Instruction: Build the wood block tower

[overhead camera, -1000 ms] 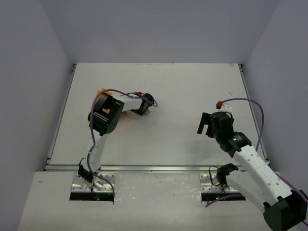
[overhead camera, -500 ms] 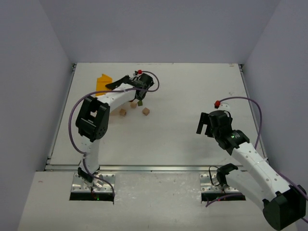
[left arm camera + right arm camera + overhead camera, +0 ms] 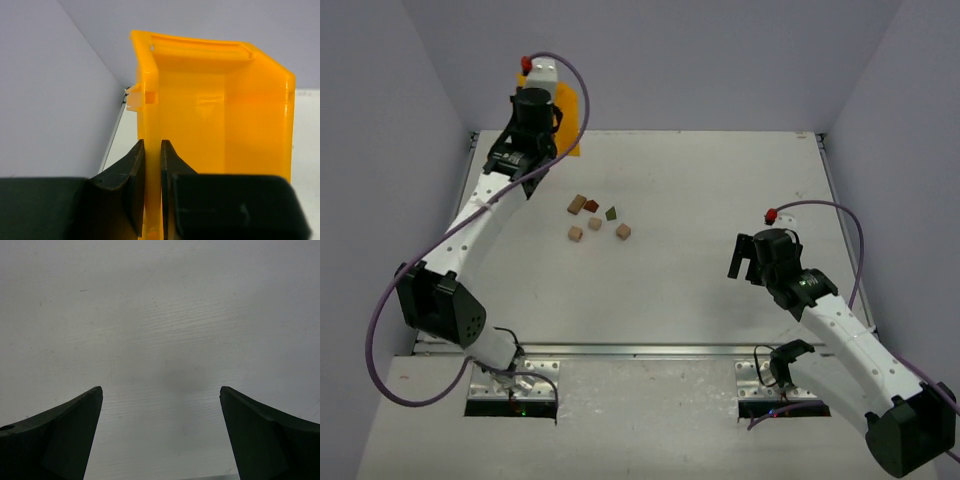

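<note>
holding a yellow bin [image 3: 200,100]: left pincer [image 3: 152,146], jaws almost closed, nipping the bin's thin side wall with one finger [image 3: 125,180] outside and the other inside. the bin stands out past the fingertips with its open side turned back toward the wrist, raised clear of the table [image 3: 720,180] by the far left corner. right pincer [image 3: 161,388]: jaws spread wide, nothing between them, hanging over bare table with only a faint shadow beneath. blocks [image 3: 595,223]: six small loose pieces, none stacked, lying flat on the table in a close cluster, below the left pincer and nearer the arm bases than it is, off to its right; well apart from the right pincer, to its left and somewhat farther out. contents of cluster: four tan pieces, one dark red piece [image 3: 591,206] touching or just beside a tan one, and one olive-green piece [image 3: 611,213] just right of the red. neither pincer touches any block.
</note>
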You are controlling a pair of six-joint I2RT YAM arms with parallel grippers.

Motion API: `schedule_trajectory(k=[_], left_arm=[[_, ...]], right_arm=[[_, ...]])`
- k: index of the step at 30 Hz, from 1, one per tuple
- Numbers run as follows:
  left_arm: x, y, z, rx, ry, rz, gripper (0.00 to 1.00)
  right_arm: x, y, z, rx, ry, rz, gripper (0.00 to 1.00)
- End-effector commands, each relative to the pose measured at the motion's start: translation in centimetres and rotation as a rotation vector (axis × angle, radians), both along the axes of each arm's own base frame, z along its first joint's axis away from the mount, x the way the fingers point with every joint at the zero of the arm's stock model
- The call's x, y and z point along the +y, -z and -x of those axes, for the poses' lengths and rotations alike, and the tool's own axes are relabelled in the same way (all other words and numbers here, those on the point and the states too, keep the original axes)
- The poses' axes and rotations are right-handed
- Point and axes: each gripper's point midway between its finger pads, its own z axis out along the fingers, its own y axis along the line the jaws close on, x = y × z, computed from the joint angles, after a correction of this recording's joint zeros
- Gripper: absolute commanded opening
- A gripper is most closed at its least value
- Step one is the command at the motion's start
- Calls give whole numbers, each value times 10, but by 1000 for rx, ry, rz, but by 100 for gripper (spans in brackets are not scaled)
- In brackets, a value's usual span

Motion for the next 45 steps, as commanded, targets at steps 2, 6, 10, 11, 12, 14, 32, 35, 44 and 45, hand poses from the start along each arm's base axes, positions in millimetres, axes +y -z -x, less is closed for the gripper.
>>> schedule_trajectory(k=[2, 6, 10, 11, 12, 14, 32, 35, 44, 45], left_arm=[[36, 19, -31, -41, 62, 217, 0], [71, 42, -54, -3, 31, 295, 0], [113, 73, -71, 28, -45, 354, 0], [121, 82, -75, 35, -58, 365, 0], [129, 94, -79, 44, -73, 378, 0], [140, 112, -83, 60, -110, 392, 1], [174, 221, -86, 223, -347, 467, 26], [170, 218, -90, 228, -326, 486, 28], [127, 62, -62, -22, -93, 556, 100], [111, 46, -53, -32, -29, 584, 100]], right_arm=[[7, -22, -12, -75, -20, -30, 99], [11, -21, -13, -82, -40, -43, 99], [18, -20, -15, -78, -74, -57, 99], [19, -19, -15, -72, -75, -55, 99], [19, -18, -16, -64, -76, -53, 99], [20, -16, -17, -57, -79, -51, 99], [27, -6, -22, -11, -104, -49, 99], [27, -6, -22, -11, -107, -52, 99], [45, -19, -30, -85, -211, -100, 99], [51, -19, -32, -100, -251, -106, 99]])
